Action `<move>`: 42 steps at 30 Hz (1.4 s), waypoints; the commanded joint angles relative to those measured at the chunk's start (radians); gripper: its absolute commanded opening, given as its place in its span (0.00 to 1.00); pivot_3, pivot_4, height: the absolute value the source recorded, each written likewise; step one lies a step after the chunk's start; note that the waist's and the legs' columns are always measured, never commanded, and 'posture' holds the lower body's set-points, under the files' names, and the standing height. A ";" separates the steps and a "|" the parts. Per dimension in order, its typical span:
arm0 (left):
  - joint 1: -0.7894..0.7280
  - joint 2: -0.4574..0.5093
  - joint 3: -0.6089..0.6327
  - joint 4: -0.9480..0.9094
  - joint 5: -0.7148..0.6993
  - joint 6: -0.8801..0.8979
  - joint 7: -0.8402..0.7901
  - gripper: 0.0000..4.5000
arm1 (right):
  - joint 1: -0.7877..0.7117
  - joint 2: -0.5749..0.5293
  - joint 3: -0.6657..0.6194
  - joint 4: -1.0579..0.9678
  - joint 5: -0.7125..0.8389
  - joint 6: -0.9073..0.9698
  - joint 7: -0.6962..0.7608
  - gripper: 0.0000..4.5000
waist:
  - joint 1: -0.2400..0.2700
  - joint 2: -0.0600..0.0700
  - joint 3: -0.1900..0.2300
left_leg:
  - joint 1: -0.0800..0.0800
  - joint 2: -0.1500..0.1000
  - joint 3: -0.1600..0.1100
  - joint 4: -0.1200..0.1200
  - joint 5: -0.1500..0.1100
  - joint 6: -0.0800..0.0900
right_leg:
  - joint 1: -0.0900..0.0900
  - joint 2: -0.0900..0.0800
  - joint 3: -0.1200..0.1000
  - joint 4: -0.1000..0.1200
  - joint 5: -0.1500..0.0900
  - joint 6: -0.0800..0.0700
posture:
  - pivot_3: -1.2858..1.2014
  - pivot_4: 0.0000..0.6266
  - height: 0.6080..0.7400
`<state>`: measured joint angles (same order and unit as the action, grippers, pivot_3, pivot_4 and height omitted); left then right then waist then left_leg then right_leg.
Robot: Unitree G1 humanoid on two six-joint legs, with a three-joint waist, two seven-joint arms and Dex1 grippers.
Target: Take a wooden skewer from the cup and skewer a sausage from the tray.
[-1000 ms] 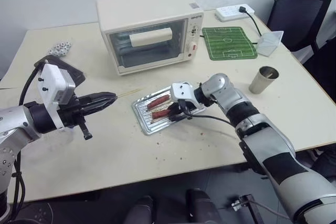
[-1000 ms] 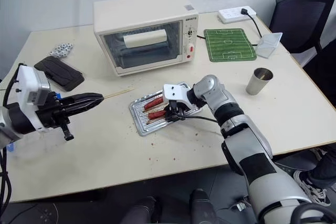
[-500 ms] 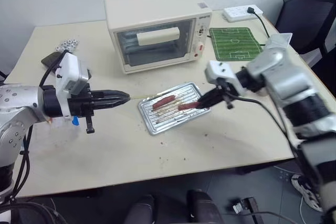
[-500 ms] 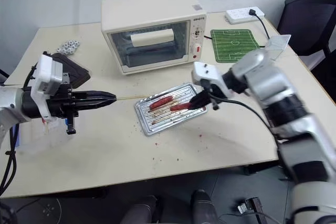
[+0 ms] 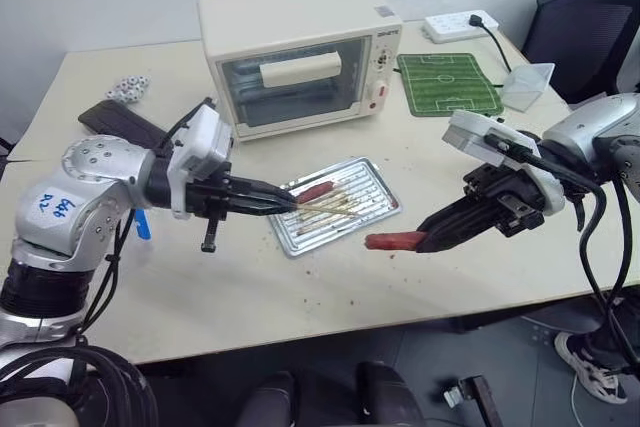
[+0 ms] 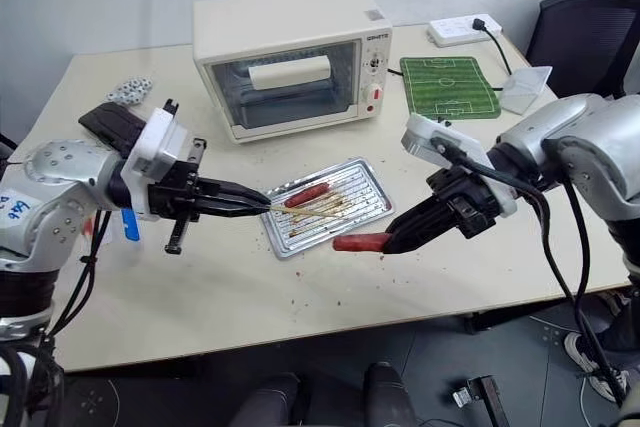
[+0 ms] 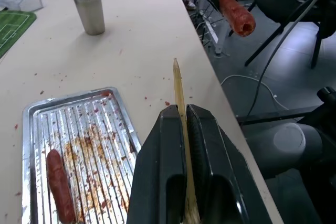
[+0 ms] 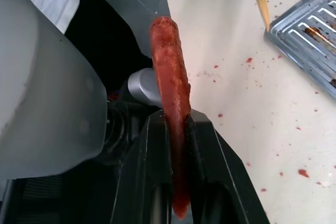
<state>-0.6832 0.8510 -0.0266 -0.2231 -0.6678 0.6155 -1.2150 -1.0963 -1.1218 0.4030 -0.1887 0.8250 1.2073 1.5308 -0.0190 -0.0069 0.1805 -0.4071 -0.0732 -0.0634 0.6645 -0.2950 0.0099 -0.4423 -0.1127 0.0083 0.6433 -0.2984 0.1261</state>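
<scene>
Beige table [image 5: 250,297], head view: left gripper [image 5: 285,205] clamps wooden skewer [image 5: 320,206] over tray [image 5: 380,209]; right gripper [image 5: 425,241] grips sausage [image 5: 393,240] beyond tray. Left wrist: cup [image 7: 88,10] far off. Right wrist: sausage pinched between fingers [image 8: 152,182].

Even, bright indoor light falls from overhead. The tray [image 5: 375,192] shows glare on its ribbed metal, soft shadows lie beside it, and the sausage [image 8: 170,82] above it looks slightly blurred.
</scene>
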 commanded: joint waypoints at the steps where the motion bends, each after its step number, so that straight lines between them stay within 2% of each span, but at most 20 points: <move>1: -0.018 0.000 0.012 -0.029 -0.011 0.010 -0.011 0.00 | 0.012 -0.001 -0.048 -0.017 -0.002 0.008 0.015 0.07 | 0.002 0.000 0.000 | 0.000 0.000 0.000 0.000 0.000 0.000 | 0.000 0.000 0.000 0.000 0.000 0.000 | 0.52 0.24 1.00; 10: 0.021 0.039 0.056 -0.080 -0.032 0.038 -0.029 0.00 | 0.060 -0.009 -0.048 0.022 -0.047 -0.006 0.030 0.07 | 0.018 0.000 0.000 | 0.000 0.000 0.001 0.001 0.000 0.000 | 0.000 0.000 0.000 -0.001 0.000 0.000 | 0.52 0.24 1.00; 18: 0.053 0.023 0.059 -0.165 -0.067 0.073 0.004 0.00 | 0.047 0.029 -0.045 0.036 -0.057 0.006 0.023 0.07 | 0.020 0.000 0.000 | 0.000 0.000 0.001 0.001 0.000 0.000 | 0.000 0.000 0.000 -0.001 0.000 0.000 | 0.52 0.24 1.00; 31: 0.016 0.034 0.061 -0.126 -0.051 0.064 -0.001 0.00 | 0.107 -0.003 -0.055 0.020 -0.082 -0.029 0.031 0.07 | 0.019 0.000 0.000 | 0.000 0.000 0.001 0.002 0.000 0.000 | 0.000 0.000 0.000 -0.001 0.000 0.000 | 0.52 0.24 1.00; 42: 0.019 0.037 0.058 -0.135 -0.052 0.064 -0.003 0.00 | 0.097 0.008 -0.071 0.036 -0.075 -0.010 0.023 0.07 | 0.019 0.000 0.000 | 0.000 0.000 0.001 0.001 0.000 0.000 | 0.000 0.000 0.000 -0.001 0.000 0.000 | 0.52 0.24 1.00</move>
<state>-0.6516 0.8776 0.0047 -0.3407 -0.7120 0.6890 -1.2149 -0.9876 -1.1026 0.3830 -0.1440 0.7360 1.1869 1.5298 0.0004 -0.0072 0.1806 -0.4071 -0.0735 -0.0627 0.6660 -0.2950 0.0099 -0.4425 -0.1123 0.0084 0.6420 -0.2984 0.1261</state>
